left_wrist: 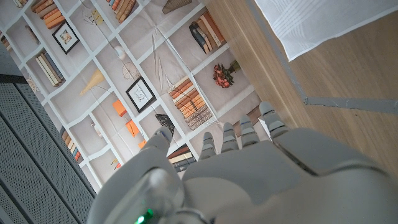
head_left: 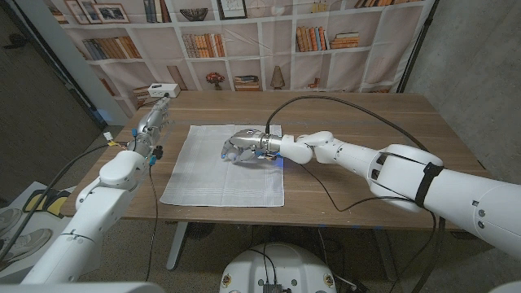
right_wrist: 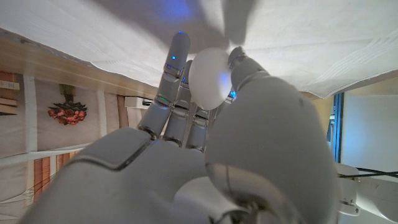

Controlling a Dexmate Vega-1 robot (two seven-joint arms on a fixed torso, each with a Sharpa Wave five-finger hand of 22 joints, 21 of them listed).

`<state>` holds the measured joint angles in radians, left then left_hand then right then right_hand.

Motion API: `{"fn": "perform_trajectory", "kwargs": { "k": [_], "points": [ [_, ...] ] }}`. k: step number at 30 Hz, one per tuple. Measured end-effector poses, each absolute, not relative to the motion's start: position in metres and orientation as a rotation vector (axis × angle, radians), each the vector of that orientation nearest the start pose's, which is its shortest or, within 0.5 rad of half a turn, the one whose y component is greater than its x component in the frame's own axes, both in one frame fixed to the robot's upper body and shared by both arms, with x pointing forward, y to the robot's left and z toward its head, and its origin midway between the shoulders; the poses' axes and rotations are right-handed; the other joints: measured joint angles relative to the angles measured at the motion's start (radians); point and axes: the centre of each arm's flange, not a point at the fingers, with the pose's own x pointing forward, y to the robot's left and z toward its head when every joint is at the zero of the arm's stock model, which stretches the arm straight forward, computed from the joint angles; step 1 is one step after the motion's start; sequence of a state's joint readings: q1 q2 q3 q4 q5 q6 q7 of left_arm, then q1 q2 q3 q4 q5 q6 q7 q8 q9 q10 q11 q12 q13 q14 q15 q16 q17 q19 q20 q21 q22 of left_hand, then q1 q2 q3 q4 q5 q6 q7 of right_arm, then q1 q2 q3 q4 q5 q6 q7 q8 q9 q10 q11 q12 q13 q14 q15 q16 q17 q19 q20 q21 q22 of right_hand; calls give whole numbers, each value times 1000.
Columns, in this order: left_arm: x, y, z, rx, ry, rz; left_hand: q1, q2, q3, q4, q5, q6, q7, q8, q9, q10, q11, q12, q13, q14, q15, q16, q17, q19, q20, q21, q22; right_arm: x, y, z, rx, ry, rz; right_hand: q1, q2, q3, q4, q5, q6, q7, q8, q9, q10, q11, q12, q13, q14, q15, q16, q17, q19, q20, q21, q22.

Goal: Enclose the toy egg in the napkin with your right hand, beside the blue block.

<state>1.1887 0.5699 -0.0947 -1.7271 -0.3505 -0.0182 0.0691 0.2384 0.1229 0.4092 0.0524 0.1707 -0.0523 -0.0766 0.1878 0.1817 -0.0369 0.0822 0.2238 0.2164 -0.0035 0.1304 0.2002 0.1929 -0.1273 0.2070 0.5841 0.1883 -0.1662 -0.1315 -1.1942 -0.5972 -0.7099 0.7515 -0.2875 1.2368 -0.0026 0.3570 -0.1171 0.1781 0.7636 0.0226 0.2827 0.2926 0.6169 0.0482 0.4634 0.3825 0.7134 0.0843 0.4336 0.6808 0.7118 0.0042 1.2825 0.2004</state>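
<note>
A white napkin [head_left: 213,171] lies spread flat on the wooden table [head_left: 366,130]. My right hand [head_left: 244,146] hovers low over the napkin's far right part, palm down. In the right wrist view the white toy egg [right_wrist: 209,78] is pinched between the thumb and fingers [right_wrist: 176,59] of my right hand [right_wrist: 205,162], just off the napkin [right_wrist: 298,37]. A blue glow from the hand's lights shows under my right wrist at the napkin's right edge. My left hand [head_left: 155,120] reaches along the table left of the napkin, fingers [left_wrist: 239,134] straight, holding nothing.
A small white box [head_left: 163,89] stands at the table's back left corner. A black cable [head_left: 342,102] arcs over the table behind my right arm. A bookshelf backdrop [head_left: 244,41] hangs behind the table. Bare wood lies right of the napkin.
</note>
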Motion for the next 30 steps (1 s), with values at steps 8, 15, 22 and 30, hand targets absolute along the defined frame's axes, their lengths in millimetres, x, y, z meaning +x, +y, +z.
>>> {"fn": "perform_trajectory", "kwargs": {
  "k": [8, 15, 22, 30],
  "points": [
    [558, 408, -7, 205, -595, 114, 0, 0, 0, 0, 0, 0, 0, 0, 0, -5, 5, 0, 0, 0, 0, 0, 0, 0, 0, -4, 0, 654, 27, -27, -1587, -1101, 778, -45, 63, -49, 36, 0, -65, -31, -40, -9, -77, -35, -60, -32, -60, -71, -98, -51, -285, -52, -80, -37],
    [560, 406, -4, 202, -603, 106, 0, 0, 1, -1, 0, 0, 0, 0, 0, -5, 5, 0, 0, 0, 0, 0, 0, 0, 0, -4, 0, 655, 21, -26, -1636, -1058, 783, -137, 55, -101, 59, 12, -134, -55, -68, -22, -156, -47, -114, -52, -98, -127, -133, -50, -349, 7, -153, -39],
    [561, 405, -3, 198, -611, 100, 0, 0, 4, -4, 0, 0, 0, 0, 0, -5, 5, 0, 0, 0, 0, 0, 0, 0, 0, -7, 0, 654, 16, -25, -1678, -1009, 796, -263, -8, -170, 90, 40, -261, -71, -94, -36, -257, -46, -182, -67, -201, -135, -176, -60, -450, 148, -248, -34],
    [560, 404, -2, 196, -618, 97, 0, 0, 4, -4, 0, 0, 0, 0, 0, -5, 5, 0, 0, 0, 0, 0, 0, 0, 0, -7, 0, 652, 12, -23, -1715, -944, 814, -343, -34, -225, 112, 68, -440, -79, -109, -47, -364, -46, -233, -69, -317, -128, -202, -60, -543, 207, -343, -36]
  ]
}}
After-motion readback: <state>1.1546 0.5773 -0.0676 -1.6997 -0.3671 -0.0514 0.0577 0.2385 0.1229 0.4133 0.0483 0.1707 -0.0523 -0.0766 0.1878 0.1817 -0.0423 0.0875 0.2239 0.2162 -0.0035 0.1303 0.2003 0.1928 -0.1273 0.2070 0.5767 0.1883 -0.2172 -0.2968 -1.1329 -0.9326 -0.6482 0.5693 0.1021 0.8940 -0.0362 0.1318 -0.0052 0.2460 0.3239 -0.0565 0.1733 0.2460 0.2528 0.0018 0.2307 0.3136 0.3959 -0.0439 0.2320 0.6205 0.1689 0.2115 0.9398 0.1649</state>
